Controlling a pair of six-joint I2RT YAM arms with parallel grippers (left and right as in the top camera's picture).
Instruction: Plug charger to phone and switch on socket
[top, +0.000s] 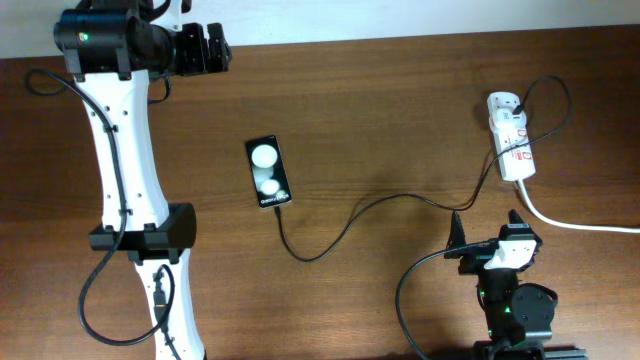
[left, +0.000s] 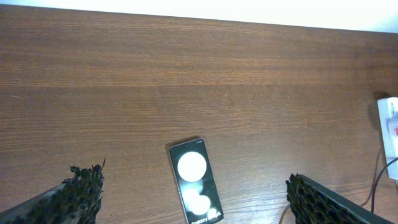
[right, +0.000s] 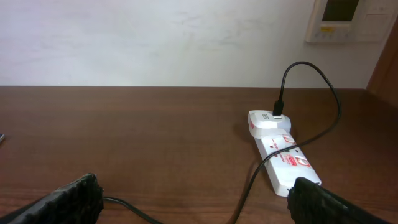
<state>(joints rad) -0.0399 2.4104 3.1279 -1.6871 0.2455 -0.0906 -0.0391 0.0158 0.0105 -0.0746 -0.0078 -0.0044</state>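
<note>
The phone (top: 267, 172) lies face up mid-table, black with two white spots; the left wrist view shows the phone (left: 193, 180) low in frame. The charger's thin black cable (top: 345, 228) loops from the phone's near end to a white adapter (top: 503, 105) on the socket (top: 512, 140) at the far right. Whether its tip sits in the phone I cannot tell. My left gripper (top: 222, 48) hangs open at the far left, well above the table; in its wrist view the left gripper (left: 196, 198) has nothing between its fingers. My right gripper (top: 487, 228) stands open near the front. In its wrist view the right gripper (right: 199, 202) faces the socket (right: 283, 158).
A thick white cord (top: 570, 222) runs from the socket off the right edge. My left arm's white links (top: 125, 150) stretch along the table's left side with black cables. A wall with a white panel (right: 345, 18) stands behind the table.
</note>
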